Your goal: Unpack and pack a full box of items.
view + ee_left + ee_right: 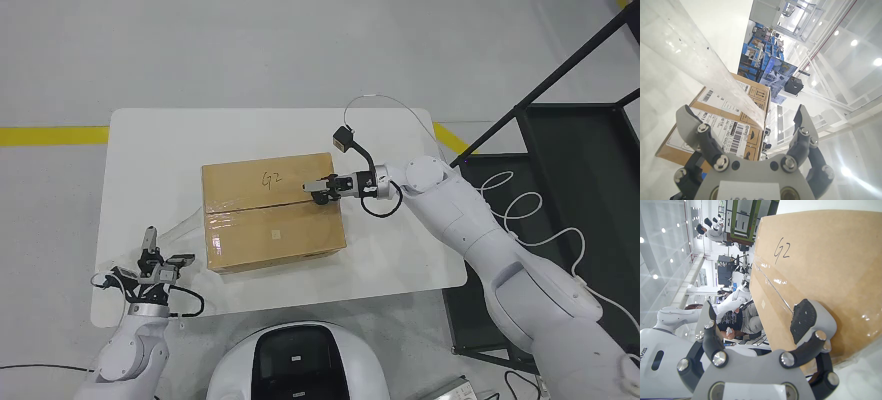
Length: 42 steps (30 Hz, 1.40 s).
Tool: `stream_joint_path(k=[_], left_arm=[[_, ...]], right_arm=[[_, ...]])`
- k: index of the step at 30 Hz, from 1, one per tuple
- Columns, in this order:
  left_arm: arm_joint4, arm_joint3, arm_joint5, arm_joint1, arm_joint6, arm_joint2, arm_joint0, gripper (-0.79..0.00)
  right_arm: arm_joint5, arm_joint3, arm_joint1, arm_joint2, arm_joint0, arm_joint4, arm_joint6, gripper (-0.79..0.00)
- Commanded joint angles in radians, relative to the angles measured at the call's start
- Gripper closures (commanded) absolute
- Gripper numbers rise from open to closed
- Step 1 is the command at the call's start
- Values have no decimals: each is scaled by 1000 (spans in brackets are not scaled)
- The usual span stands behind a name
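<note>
Taped box is sitting mid-bench, contents hidden. Right claw, fingers apart, is hovering at its top seam; contact unclear. Left claw, also apart, is hanging near the front-left corner, a clear tape strip passing beside it.

Smooth pale grey floor all round, with a white rounded-corner table at centre. A yellow painted floor stripe runs off toward 10 o'clock and shows again at 2. A dark metal-framed rack stands beside the table at 3 o'clock. In the hall behind are blue storage shelving, a green-framed cabinet, round white ceiling lamps and a thin red pipe.
</note>
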Motion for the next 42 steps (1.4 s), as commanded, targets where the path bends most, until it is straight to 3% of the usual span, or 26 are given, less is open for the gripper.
stream_joint_path(k=[1, 2, 8, 10, 13, 15, 24, 32, 42], left_arm=[[1, -3, 6, -2, 0, -3, 3, -480], [1, -3, 7, -4, 1, -4, 5, -388], [-8, 1, 15, -12, 1, -10, 3, -265], [-8, 0, 16, -15, 1, -12, 3, -185], [-9, -4, 17, -19, 1, -17, 6, -145], [-10, -7, 16, -21, 0, -23, 11, 0], [-36, -36, 0, -30, -10, -55, 27, 0], [35, -139, -59, -37, -24, -76, 51, 0], [225, -244, -36, -56, 4, 2, 7, 0]], right_arm=[[0, 0, 0, 0, 0, 0, 0, -785], [0, 0, 0, 0, 0, 0, 0, -785], [0, 0, 0, 0, 0, 0, 0, -785], [0, 0, 0, 0, 0, 0, 0, -785], [0, 0, 0, 0, 0, 0, 0, -785], [0, 0, 0, 0, 0, 0, 0, -785], [0, 0, 0, 0, 0, 0, 0, -785], [0, 0, 0, 0, 0, 0, 0, -785], [0, 0, 0, 0, 0, 0, 0, -785]])
